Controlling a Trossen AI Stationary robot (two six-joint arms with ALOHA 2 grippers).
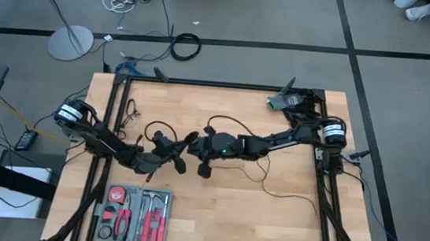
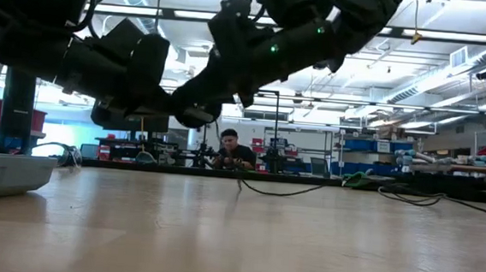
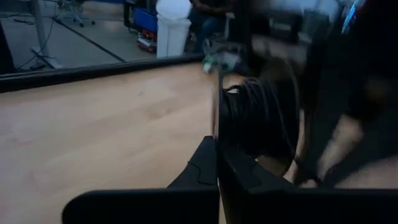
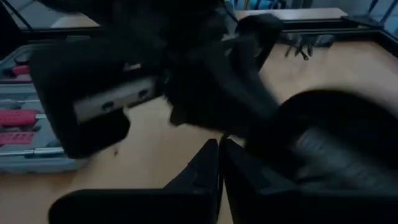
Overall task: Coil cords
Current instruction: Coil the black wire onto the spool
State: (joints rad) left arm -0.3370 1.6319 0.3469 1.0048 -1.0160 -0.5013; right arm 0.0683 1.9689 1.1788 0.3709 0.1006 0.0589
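The black cord shows as a tight coil (image 3: 255, 118) just beyond my left gripper (image 3: 217, 155), which is shut on a thin strand of it. Loose cord (image 1: 284, 186) trails over the table's right half, seen far off as a slack line (image 2: 278, 191) lying on the wood. Near the table's middle, my left gripper (image 1: 174, 153) and my right gripper (image 1: 195, 144) meet tip to tip, both above the tabletop. My right gripper (image 4: 221, 152) is shut, with the left hand close in front of it and a round dark mass (image 4: 336, 143) beside it. I cannot make out the puck. My left gripper pinches a single thin strand of the cord (image 3: 215, 127) between its two fingertips. The strand runs straight and taut away from the tips, beside the coil, and is clear of the table. My right gripper shows a short dark bit just past its tips; whether it touches the cord I cannot tell.
A grey tool case (image 1: 135, 212) with red-handled tools lies at the near left of the table. A green object (image 1: 284, 102) sits at the far right corner. Black frame rails (image 1: 111, 126) border the table. A person sits at a bench (image 2: 229, 148) in the room behind.
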